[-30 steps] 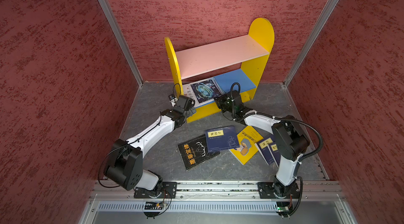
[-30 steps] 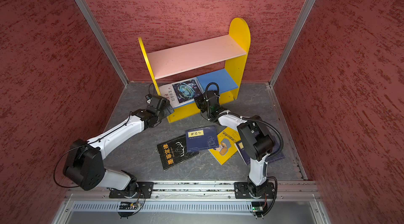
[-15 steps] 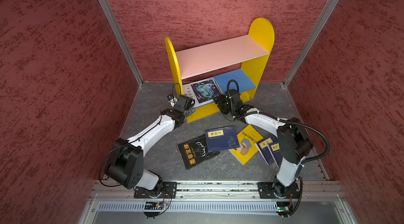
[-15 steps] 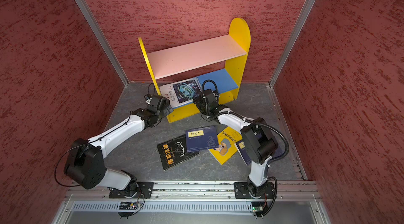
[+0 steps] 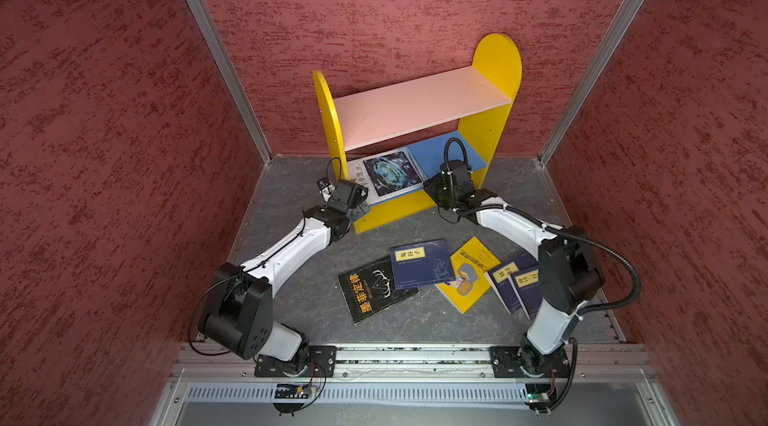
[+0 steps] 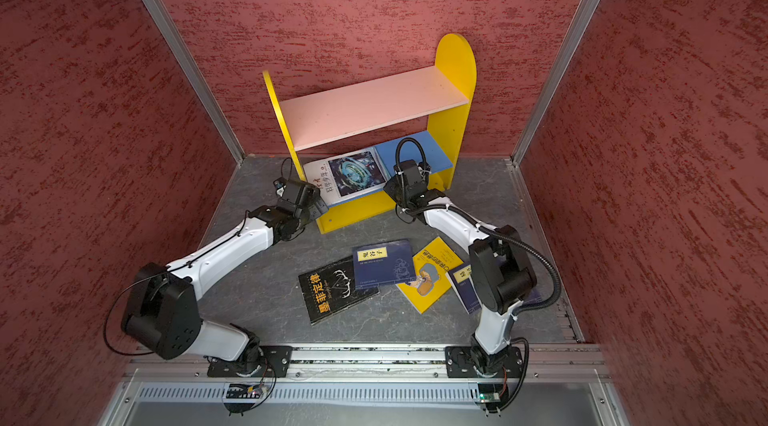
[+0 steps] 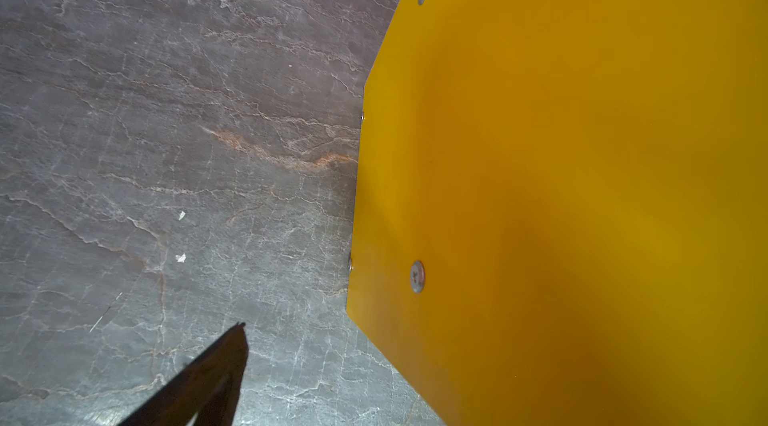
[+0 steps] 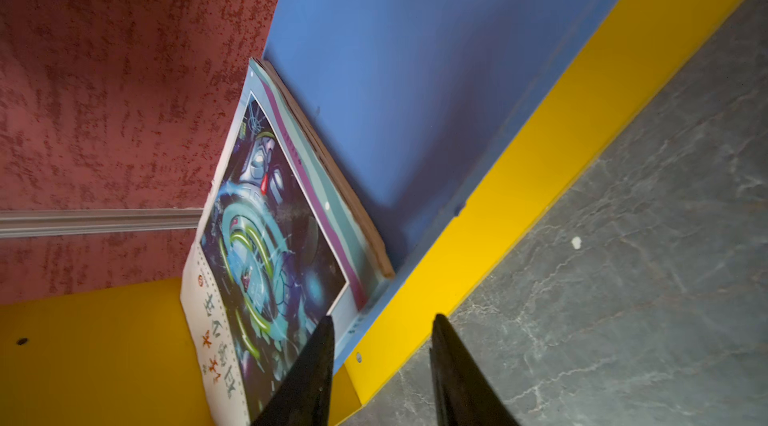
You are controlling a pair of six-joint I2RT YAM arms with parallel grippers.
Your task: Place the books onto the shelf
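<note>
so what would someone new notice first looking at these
The bright yellow shelf against the red back wall grabs the eye, with a white swirl-cover book propped at a slant at the left end of its blue lower board. The right claw hangs open just in front of that book. Five loose books lie on the grey floor in front of the shelf, some overlapping.

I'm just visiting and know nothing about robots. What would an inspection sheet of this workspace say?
Surface: grey stone-look floor, tiny white flecks.
Job's things: swirl book on the blue board of the shelf; black book, yellow book, navy book and navy pair on the floor.
Clutter: nothing seen.
Hands: left hand open beside the side panel; right hand open by the swirl book.
Cables: black hose along right arm.
Surroundings: red walls, metal rail.
</note>
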